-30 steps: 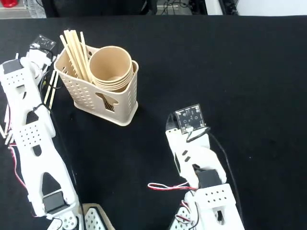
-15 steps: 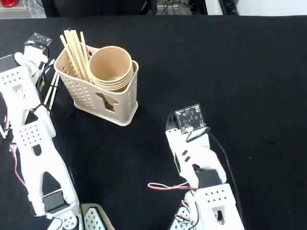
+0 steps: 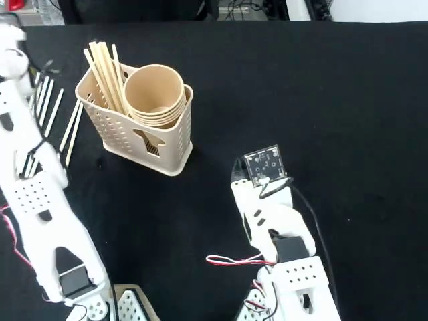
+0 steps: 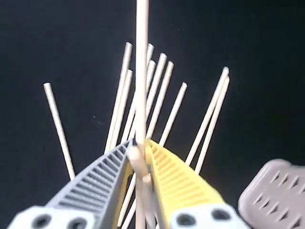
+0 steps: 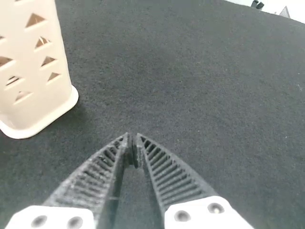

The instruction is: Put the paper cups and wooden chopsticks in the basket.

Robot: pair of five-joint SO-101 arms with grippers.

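A cream perforated basket stands on the black table and holds stacked paper cups and a bundle of wooden chopsticks. Several loose chopsticks lie on the cloth to its left, seen fanned out in the left wrist view. My left gripper hangs above them, shut on one chopstick that sticks straight out past the fingertips. The left arm runs along the table's left edge. My right gripper is shut on nothing, low over bare cloth, right of the basket.
The right arm rests in the middle front of the table. A corner of the basket shows beside the left gripper. Black cloth stretches free to the right and far side. Cables and clutter lie past the far edge.
The left arm has swung away toward the far left corner, uncovering more loose chopsticks on the cloth. The right arm has not moved.
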